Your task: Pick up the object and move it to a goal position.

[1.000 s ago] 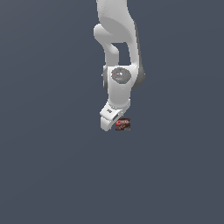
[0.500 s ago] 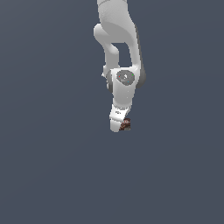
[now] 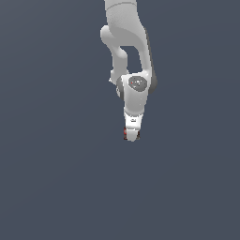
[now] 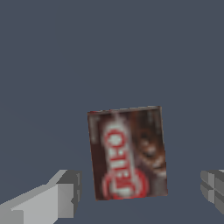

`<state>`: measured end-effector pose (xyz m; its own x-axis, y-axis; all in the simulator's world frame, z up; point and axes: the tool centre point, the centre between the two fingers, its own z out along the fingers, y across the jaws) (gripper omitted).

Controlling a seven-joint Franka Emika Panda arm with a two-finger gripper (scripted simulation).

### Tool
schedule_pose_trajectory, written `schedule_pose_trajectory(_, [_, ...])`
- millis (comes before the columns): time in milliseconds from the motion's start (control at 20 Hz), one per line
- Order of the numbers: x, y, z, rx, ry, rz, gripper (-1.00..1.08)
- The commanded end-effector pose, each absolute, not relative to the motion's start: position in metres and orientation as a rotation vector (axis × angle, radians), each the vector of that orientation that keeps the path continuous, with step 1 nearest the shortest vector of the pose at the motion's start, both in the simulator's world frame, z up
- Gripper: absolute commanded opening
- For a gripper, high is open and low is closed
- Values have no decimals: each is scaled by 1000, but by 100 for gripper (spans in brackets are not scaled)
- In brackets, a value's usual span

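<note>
Box (image 4: 127,153): small, squarish, dark red and brown, pale printed lettering across one face. Lies flat on the grey table (image 4: 52,65), printed face up toward the wrist camera, edges slightly skewed to the line of the fingers. In the exterior view only a sliver of red and one of dark brown show, on either side of the tip of the arm (image 3: 125,133); the rest is hidden behind the white hand.

End effector (image 4: 140,192): spread wide. One pale finger (image 4: 65,194) sits to one side of the box, the other (image 4: 213,189) well off to the opposite side, both apart from the box. Gap on the second side is noticeably the larger, so the box is off-centre between them. No contact visible.

Reading: arm is poised straight above, wrist pointing down, fingers straddling the box. That suits a top-down pinch across its two long edges. Judged stage: lined up for the grasp, closing not yet done, lift and carry to the goal all remaining. Whether the fingertips are fully down at table level cannot be told.

Room: table is plain and uniform all round in both views, with no other item near the box and no table edge in sight. No goal marker is visible. The skew of the box could make it twist as the fingers close.
</note>
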<state>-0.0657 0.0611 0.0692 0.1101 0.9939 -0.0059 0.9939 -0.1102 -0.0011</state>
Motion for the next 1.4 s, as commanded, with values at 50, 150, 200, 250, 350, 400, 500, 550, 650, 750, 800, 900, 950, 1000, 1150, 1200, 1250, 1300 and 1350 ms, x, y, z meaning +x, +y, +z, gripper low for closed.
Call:
schedule_pose_trajectory(50, [-68, 65, 67, 2287, 2152, -3, 100])
schedule_pose_trajectory(150, [-69, 66, 66, 2270, 2171, -1, 100])
schedule_pose_trajectory(200, [-69, 66, 66, 2264, 2178, -1, 100])
schedule_pose_trajectory(250, [-70, 67, 66, 2259, 2182, 0, 100])
schedule_pose_trajectory(350, [-70, 67, 66, 2256, 2186, 0, 100])
schedule_pose_trajectory(400, [-70, 67, 66, 2262, 2180, -1, 100])
schedule_pose_trajectory(500, [-70, 67, 65, 2262, 2180, -1, 100])
schedule_pose_trajectory(550, [-70, 66, 63, 2262, 2180, -1, 100])
schedule_pose_trajectory(650, [-70, 66, 58, 2261, 2181, -1, 100])
schedule_pose_trajectory(750, [-70, 67, 50, 2260, 2182, -1, 100])
schedule_pose_trajectory(800, [-70, 67, 45, 2259, 2184, -1, 100])
schedule_pose_trajectory(900, [-71, 67, 35, 2257, 2185, -1, 100])
schedule_pose_trajectory(950, [-71, 67, 30, 2257, 2185, -1, 100])
schedule_pose_trajectory(1000, [-71, 67, 26, 2256, 2186, -1, 100])
schedule_pose_trajectory(1150, [-70, 67, 18, 2255, 2187, -1, 100])
schedule_pose_trajectory(1200, [-70, 67, 17, 2255, 2187, -1, 100])
schedule_pose_trajectory(1250, [-70, 67, 16, 2255, 2187, -1, 100])
schedule_pose_trajectory(1300, [-70, 67, 16, 2255, 2187, -1, 100])
schedule_pose_trajectory(1350, [-70, 67, 16, 2255, 2187, -1, -100])
